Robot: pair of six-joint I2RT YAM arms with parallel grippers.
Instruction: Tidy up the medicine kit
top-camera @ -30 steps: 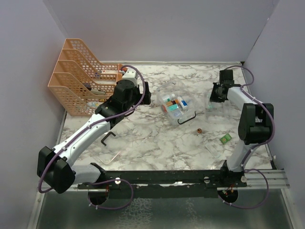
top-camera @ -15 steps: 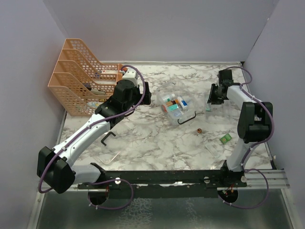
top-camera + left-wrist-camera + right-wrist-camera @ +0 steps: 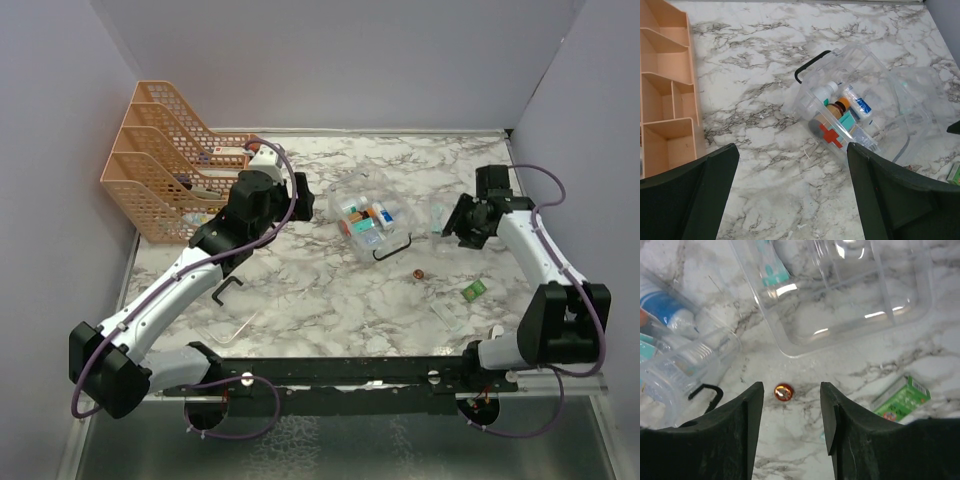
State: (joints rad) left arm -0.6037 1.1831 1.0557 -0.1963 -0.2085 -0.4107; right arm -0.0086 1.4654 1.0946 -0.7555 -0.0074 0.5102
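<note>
White grey-veined marble-look tabletop (image 3: 330, 300), plain pale lavender walls (image 3: 340, 60) on three sides, black metal rail (image 3: 380, 374) along near edge, grey textured panel (image 3: 340, 445) below. Light even, soft shadows.

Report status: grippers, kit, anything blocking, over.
Status: left gripper open, right gripper open, both empty. Between them, medicine kit, items inside. Loose beside it: clear tray, copper-coloured ball, green packet.

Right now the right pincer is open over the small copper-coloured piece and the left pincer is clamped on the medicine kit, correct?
No. The left pincer is open and grips nothing; the left wrist view shows the medicine kit lying untouched on the table. The rest holds.
</note>
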